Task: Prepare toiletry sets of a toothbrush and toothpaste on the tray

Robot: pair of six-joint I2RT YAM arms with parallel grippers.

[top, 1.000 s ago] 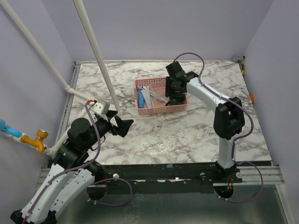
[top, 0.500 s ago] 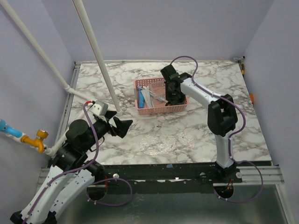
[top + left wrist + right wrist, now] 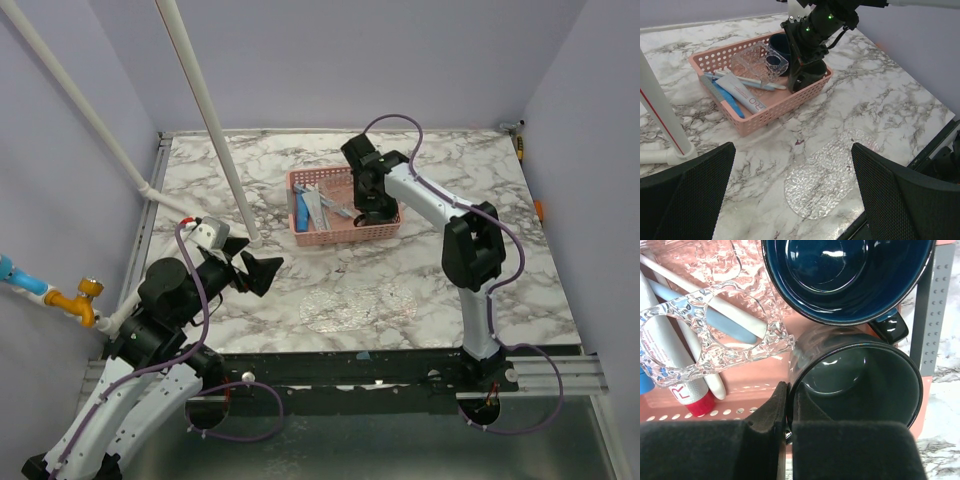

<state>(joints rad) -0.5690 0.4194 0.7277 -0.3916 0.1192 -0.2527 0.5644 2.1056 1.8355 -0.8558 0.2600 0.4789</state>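
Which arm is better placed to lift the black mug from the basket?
Right. The right gripper is shut on the black mug in the pink basket; the left gripper hangs open, far off.

In the right wrist view, the right pincer [image 3: 372, 208] hides part of the dark mug [image 3: 855, 385]; the blue mug [image 3: 845, 275] is cropped at twelve o'clock.

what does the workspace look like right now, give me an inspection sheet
surface: marble table
job's things: tray empty, near edge; toothpaste and toothbrushes lying in basket
clutter: blue mug, black mug and clear holder, all in basket
tools: left tool open, over table's near left; right tool shut on black mug's rim
cables: purple cable along each arm, no snag seen
surroundings: white pipes at left, lilac walls
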